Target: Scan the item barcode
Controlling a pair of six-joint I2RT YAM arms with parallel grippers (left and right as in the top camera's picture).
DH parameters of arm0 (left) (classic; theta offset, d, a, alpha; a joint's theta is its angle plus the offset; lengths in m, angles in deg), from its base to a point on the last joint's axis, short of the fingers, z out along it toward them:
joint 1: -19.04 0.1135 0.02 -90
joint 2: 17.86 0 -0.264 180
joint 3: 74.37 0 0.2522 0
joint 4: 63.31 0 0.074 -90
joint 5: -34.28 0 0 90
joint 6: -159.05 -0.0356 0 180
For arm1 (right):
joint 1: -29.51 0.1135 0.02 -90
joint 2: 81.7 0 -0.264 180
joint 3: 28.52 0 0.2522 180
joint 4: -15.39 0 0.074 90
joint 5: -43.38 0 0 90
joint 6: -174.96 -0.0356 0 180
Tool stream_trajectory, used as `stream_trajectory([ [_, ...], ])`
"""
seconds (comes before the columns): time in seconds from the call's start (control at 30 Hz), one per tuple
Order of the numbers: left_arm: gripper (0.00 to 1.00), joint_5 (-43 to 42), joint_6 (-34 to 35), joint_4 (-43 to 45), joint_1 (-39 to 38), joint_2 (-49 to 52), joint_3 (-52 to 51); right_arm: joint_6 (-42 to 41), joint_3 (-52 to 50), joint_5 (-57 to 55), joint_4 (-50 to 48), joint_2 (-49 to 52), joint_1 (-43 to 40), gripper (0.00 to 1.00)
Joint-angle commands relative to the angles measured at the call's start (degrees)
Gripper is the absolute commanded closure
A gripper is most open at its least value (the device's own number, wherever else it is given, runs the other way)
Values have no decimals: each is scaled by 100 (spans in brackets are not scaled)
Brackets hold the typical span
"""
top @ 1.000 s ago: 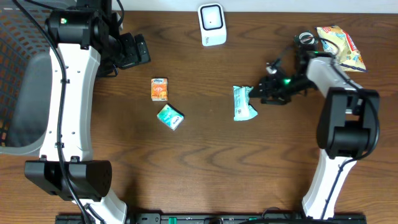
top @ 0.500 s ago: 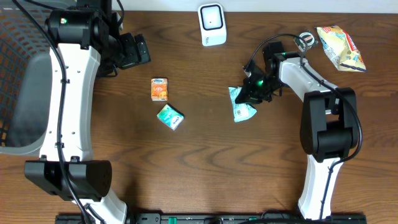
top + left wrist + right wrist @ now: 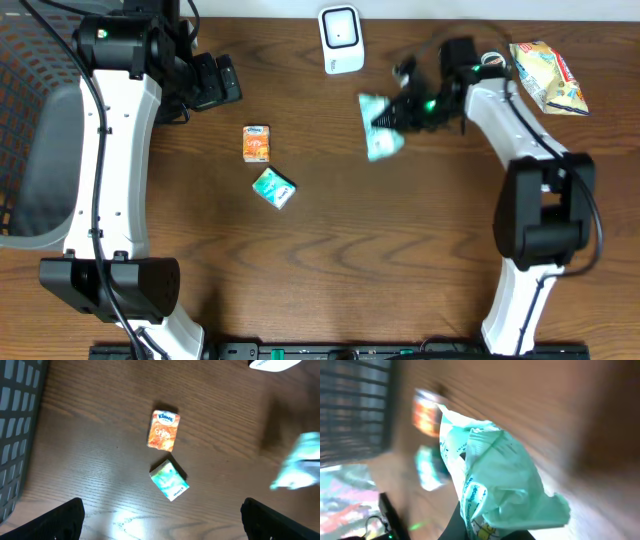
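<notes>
The right hand (image 3: pixel 395 116) was found clamped on the pale green soft plastic pack (image 3: pixel 378 132), one end of which was pinched between its fingers in the right wrist view. A second earlier the pack had been lying flat on the brown wooden desk (image 3: pixel 330 260), with the hand beside it and its jaws apart. Half a second earlier the hand had been brought down onto it. The pack had since been lifted clear of the desk and carried up and to the left, so that it was held near the white rectangular barcode scanner (image 3: pixel 341 40) but apart from it. Both pack and hand were blurred, and motion was judged to be under way.

The pick-up was therefore taken as done, with presentation to the scanner left to finish. Which face carried the barcode could not be made out.

The left hand (image 3: pixel 222 80) was held wide apart and empty beside the grey mesh basket (image 3: pixel 30 60). The orange tissue pack (image 3: pixel 257 143) and the small teal packet (image 3: pixel 273 187) had been left unmoved.
</notes>
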Motion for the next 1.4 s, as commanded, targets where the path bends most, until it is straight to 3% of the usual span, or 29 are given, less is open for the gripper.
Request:
stream_trajectory([
  [0.0, 2, 74, -35, -20, 35, 31, 20, 256, 321, 1320, -348, -673, 7, 99],
  [0.17, 2, 76, -35, -20, 35, 31, 20, -136, 319, 1784, -570, -748, 48, 99],
  [0.43, 2, 74, -35, -20, 35, 31, 20, -389, 317, 1381, -588, -743, 55, 99],
  [0.57, 2, 76, -35, -20, 35, 31, 20, -1058, 297, -107, -586, -743, 192, 99],
  [0.77, 2, 76, -35, -20, 35, 31, 20, -1069, 297, -4446, -780, -739, 981, 99],
  [0.83, 2, 76, -35, -20, 35, 31, 20, -675, 297, -5930, -1165, -739, 1331, 99],
  [0.93, 2, 76, -35, -20, 35, 31, 20, 1248, 297, -7914, -2994, -619, 2035, 99],
  [1.1, 2, 76, -35, -20, 35, 31, 20, 3495, 297, -7434, -5414, -68, 2269, 99],
  [1.23, 2, 74, -35, -20, 35, 31, 20, 4356, 297, -7326, -7154, 590, 2201, 99],
  [1.37, 2, 76, -35, -20, 35, 31, 20, 4505, 297, -7119, -8369, 1145, 2127, 99],
])
